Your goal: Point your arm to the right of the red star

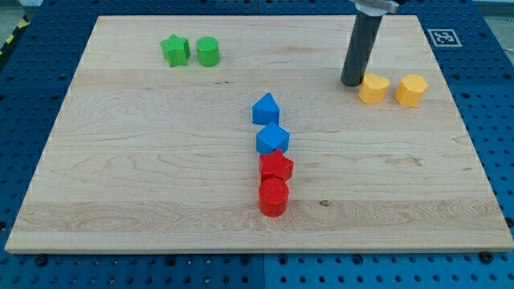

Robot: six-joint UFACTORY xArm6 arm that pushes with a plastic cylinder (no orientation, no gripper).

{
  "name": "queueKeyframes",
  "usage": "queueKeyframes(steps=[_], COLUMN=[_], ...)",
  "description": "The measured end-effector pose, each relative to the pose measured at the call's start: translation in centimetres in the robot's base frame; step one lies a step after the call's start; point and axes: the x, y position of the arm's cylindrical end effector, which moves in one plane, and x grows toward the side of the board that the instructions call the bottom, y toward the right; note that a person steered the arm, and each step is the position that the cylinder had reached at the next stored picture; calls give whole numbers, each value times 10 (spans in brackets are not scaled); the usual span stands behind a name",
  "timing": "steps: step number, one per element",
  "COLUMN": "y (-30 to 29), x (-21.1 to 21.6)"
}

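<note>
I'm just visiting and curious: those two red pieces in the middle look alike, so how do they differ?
The red star has a pointed, notched outline; the red cylinder is round with a flat top. The red star lies nearer the view's top, touching the blue block above it; the red cylinder sits below it, nearest the view's bottom, with only the star as neighbour. Both are the same red, similar in size, and touch each other. My tip is far from both, beside the yellow blocks.
</note>
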Motion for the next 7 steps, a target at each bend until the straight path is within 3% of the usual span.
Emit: queueKeyframes(steps=[2, 4, 7], y=[12, -82, -80], x=[2, 17, 174])
